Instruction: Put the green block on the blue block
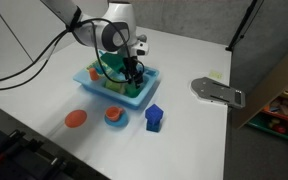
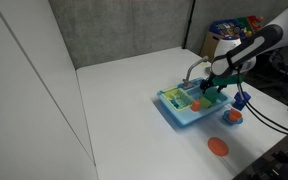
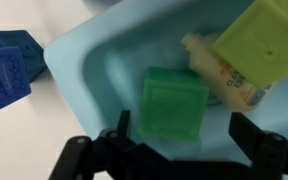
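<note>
The green block [image 3: 174, 103] lies inside the light blue toy sink [image 3: 89, 70], just ahead of my open gripper [image 3: 182, 128], between the two fingers' line but not gripped. The blue block [image 3: 4, 65] stands on the white table outside the sink, at the left in the wrist view; it also shows in both exterior views [image 1: 154, 118] [image 2: 241, 101]. In an exterior view my gripper [image 1: 133, 73] hangs low over the sink [image 1: 92, 83]. The green block is visible below the gripper in the exterior views.
A yellow-green toy piece [image 3: 259, 45] and a cream bottle [image 3: 224, 78] lie in the sink beside the green block. An orange disc [image 1: 76, 118] and a small blue saucer with an orange cup on it sit on the table in front. A grey metal plate [image 1: 219, 92] lies to the side.
</note>
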`<state>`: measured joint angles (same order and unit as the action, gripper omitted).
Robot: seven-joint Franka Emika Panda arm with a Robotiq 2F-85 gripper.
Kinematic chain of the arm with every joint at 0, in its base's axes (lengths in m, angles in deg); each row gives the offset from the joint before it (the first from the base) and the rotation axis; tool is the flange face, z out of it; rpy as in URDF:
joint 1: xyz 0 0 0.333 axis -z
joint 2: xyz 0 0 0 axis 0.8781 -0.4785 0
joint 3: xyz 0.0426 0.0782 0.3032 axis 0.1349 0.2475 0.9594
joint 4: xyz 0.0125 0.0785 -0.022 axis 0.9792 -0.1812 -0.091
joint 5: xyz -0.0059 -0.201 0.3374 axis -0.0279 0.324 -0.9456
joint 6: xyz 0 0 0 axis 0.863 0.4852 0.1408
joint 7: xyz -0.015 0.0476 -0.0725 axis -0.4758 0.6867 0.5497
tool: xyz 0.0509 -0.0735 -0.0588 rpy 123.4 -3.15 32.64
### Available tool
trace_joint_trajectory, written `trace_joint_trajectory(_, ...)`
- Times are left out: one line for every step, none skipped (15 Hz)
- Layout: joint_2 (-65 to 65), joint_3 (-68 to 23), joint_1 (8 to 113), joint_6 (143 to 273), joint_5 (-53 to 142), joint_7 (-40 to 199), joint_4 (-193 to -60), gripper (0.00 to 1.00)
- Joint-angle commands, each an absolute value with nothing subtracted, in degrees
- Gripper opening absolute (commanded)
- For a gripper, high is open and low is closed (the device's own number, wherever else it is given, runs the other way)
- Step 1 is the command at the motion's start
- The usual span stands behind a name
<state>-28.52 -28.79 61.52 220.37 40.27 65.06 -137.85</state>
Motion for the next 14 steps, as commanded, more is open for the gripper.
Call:
trace_joint_trajectory(-29.06,-28.97,61.55,221.33,39.68,64.37,-137.51,1.0)
trace_joint_trajectory(-29.07,-29.2,61.38,221.49,39.85,64.2,-137.68,1.0)
trace_joint_trajectory(-29.11,-29.31,61.32,221.74,39.93,64.17,-137.8,1.0)
trace_joint_trajectory(-29.2,-29.32,61.35,222.03,39.93,64.25,-137.9,1.0)
trace_joint_trajectory(-29.4,-29.32,61.4,222.06,39.89,64.3,-137.88,1.0)
trace_joint_trajectory(-29.61,-29.22,61.53,222.01,39.78,64.4,-137.81,1.0)
trace_joint_trajectory(-29.8,-29.29,61.51,221.92,39.8,64.35,-137.75,1.0)
trace_joint_trajectory(-29.98,-29.3,61.56,221.86,39.77,64.37,-137.7,1.0)
trace_joint_trajectory(-30.17,-29.32,61.61,221.84,39.77,64.42,-137.65,1.0)
trace_joint_trajectory(-30.32,-29.35,61.64,221.83,39.77,64.46,-137.62,0.75)
trace_joint_trajectory(-30.28,-29.33,61.7,221.76,39.72,64.53,-137.61,0.74)
trace_joint_trajectory(-30.13,-29.38,61.69,221.74,39.73,64.55,-137.67,0.65)
trace_joint_trajectory(-29.65,-29.39,61.69,221.76,39.76,64.68,-137.84,0.58)
trace_joint_trajectory(-29.24,-29.38,61.7,221.82,39.76,64.8,-137.98,0.49)
